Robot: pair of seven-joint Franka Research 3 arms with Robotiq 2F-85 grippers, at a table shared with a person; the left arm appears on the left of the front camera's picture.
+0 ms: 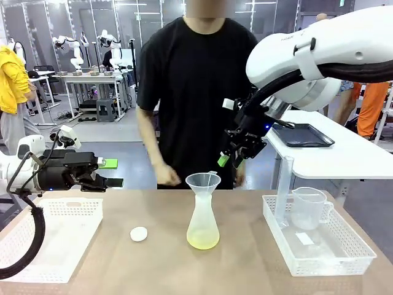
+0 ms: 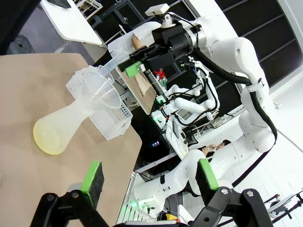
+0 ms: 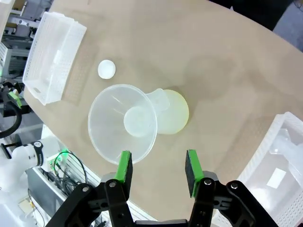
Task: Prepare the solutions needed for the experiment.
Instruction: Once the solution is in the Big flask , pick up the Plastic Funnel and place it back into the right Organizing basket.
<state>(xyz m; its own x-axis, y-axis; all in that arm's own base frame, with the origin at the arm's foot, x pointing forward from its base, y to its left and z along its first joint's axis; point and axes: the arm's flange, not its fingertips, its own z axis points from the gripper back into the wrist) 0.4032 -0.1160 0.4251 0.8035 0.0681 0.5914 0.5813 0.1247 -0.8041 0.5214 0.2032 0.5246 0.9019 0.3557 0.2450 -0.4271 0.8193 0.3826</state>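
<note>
While left hand (image 1: 112,173) and right hand (image 1: 229,163) gape — one flask (image 1: 202,212) holds the solutions (image 1: 202,238)

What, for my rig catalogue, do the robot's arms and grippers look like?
The left arm and right arm are glossy white with rounded joints; a black cable loops off the left one. The left gripper and right gripper are black, two-fingered, with green pads.

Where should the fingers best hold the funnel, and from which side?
Probably pinch the wide rim of the funnel from above, straddling its wall: it stands upright in the neck of the flask, mouth open upward, rim free.
</note>
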